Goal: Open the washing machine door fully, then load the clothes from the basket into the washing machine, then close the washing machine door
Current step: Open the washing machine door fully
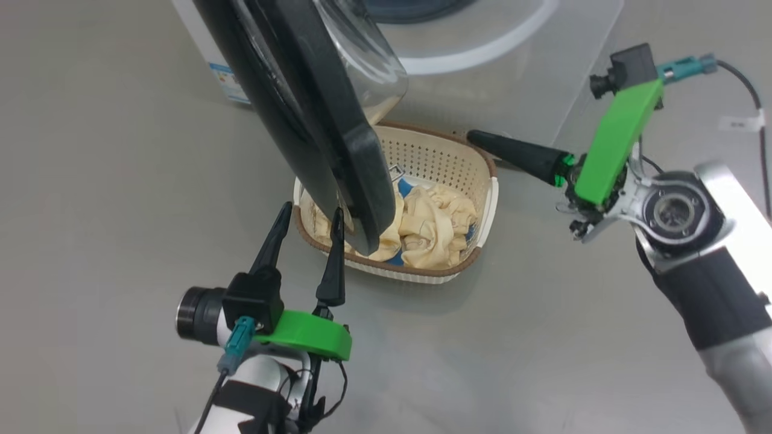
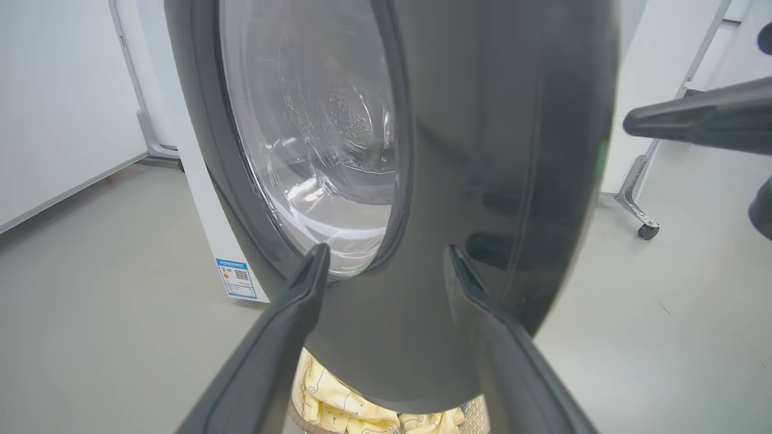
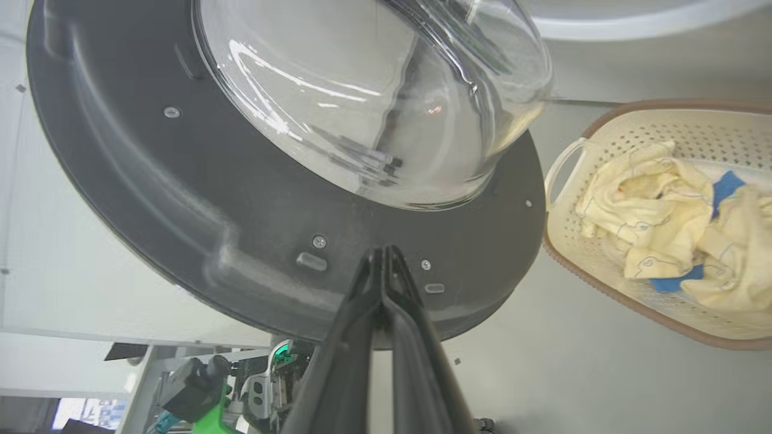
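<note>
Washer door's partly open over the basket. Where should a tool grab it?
On the washing machine door, probably the black rim's free lower edge, not the bulging glass bowl: the rim there is a thin slab that open jaws can span. Come from the robot's left, where the open left tool points up at that edge, one finger on each face.

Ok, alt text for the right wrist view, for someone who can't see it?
The shut right gripper points toward the black rim of the open washing machine door, below its glass bowl. At right, the cream basket holds pale yellow clothes and a blue cloth.
</note>
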{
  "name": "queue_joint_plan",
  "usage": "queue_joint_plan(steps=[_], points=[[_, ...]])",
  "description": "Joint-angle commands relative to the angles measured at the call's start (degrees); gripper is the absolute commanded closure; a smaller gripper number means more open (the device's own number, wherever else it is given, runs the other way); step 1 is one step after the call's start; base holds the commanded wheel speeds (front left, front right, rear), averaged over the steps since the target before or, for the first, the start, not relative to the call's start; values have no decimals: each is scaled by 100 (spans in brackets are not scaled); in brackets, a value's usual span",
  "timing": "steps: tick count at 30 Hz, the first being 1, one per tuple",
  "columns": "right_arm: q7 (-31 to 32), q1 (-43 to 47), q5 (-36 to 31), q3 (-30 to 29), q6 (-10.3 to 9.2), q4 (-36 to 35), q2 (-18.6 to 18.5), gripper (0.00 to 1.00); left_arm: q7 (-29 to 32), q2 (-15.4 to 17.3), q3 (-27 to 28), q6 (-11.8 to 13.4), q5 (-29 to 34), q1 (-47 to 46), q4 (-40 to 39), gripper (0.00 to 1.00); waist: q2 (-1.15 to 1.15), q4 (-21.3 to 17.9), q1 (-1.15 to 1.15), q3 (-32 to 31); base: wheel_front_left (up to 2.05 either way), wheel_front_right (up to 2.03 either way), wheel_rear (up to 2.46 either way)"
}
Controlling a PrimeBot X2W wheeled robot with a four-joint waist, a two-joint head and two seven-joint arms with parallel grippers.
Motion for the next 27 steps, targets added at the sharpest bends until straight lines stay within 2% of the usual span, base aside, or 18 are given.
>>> queue_joint_plan(steps=[1,4,6,10,14,16,20,23,27], points=[[-438,276,-381,97,0,-553,-178,100,-63,78,286,-65,130,5,-123,0,0,-223,0,-230,0,0,0],[-1428,738,-1204,397,0,-1130,-650,100,-63,78,476,-150,241,92,-79,0,0,-414,0,-421,0,0,0],[-2218,1040,-1707,587,0,-1265,-916,100,-63,78,594,-226,327,151,-49,0,0,-540,0,-548,0,0,0],[-3703,1489,-2645,956,0,-1154,-1297,100,-63,78,783,-327,456,281,-1,0,0,-789,0,-783,0,0,0],[-4881,1822,-3449,953,0,-634,-1365,100,-63,78,975,-368,504,446,7,0,0,-987,0,-988,0,0,0],[-5186,1963,-3800,774,0,-332,-1279,100,-63,78,1075,-394,529,541,6,0,0,-1075,0,-1077,0,0,0],[-5395,2281,-4341,141,0,46,-944,100,-63,78,1277,-458,562,704,0,0,0,-1200,0,-1217,0,0,0],[-5427,2534,-4779,-367,0,82,-706,100,-63,78,1393,-496,583,794,-16,0,0,-1265,0,-1285,0,0,0],[-5433,2925,-5155,-1075,0,-238,-293,100,-63,78,1506,-532,591,884,-37,0,0,-1325,0,-1341,0,0,0]])
